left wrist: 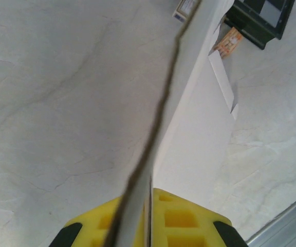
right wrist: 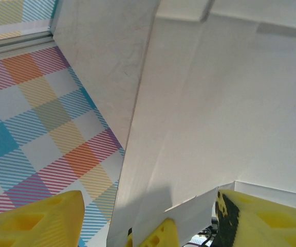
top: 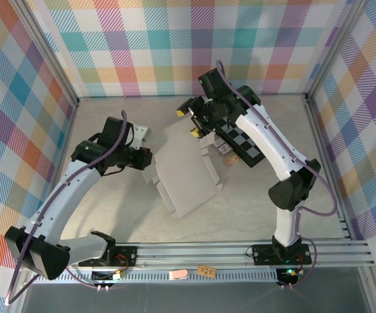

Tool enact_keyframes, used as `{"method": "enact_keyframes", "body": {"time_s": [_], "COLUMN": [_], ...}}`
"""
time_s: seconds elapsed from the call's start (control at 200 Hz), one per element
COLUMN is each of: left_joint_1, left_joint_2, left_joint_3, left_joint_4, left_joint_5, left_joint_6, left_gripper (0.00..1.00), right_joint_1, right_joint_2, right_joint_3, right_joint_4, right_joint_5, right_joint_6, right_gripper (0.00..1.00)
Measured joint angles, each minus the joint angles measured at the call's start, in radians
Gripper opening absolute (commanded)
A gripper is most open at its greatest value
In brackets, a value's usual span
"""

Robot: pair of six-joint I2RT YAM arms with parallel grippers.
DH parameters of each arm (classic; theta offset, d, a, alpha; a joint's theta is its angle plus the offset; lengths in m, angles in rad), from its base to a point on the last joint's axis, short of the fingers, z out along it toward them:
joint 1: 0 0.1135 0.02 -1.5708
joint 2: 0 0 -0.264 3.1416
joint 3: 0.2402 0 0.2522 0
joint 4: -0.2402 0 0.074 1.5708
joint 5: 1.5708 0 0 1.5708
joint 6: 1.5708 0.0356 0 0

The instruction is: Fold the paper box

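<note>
Early days: the paper box [top: 185, 173] is basically an unfolded sheet, tilted up, so nearly every fold is left. The left gripper [left wrist: 148, 216] is clamped on its edge, and the right gripper [right wrist: 148, 221] is spread loose around a flap [right wrist: 191, 213].

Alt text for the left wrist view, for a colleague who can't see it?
The left gripper is shut on the paper box at its edge; the sheet runs edge-on toward the upper right over the pale table.

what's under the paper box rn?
Pale table surrounds the paper box, its left edge pinched in the left pincer. The checkerboard lies beside its far right corner. Whatever lies directly beneath the sheet is covered.
</note>
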Motion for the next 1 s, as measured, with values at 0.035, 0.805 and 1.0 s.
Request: {"method": "enact_keyframes", "body": {"time_s": [0.035, 0.805, 1.0], "left_joint_1": [0.0, -0.047, -0.047], "left_joint_2": [0.003, 0.019, 0.019], "left_joint_3": [-0.002, -0.002, -0.002], "left_joint_4": [0.009, 0.076, 0.075], "left_joint_5": [-0.003, -0.052, -0.054], "left_joint_6": [0.006, 0.036, 0.036], "left_gripper": [0.0, 0.0, 0.0], "right_joint_1": [0.003, 0.045, 0.045], "right_joint_2": [0.005, 0.138, 0.138], "right_joint_3": [0.0, 0.116, 0.116], "right_joint_4": [0.001, 0.004, 0.004], "right_joint_5": [-0.002, 0.001, 0.005], "right_joint_6": [0.01, 0.145, 0.146], "right_gripper": [0.67, 0.3, 0.23]}}
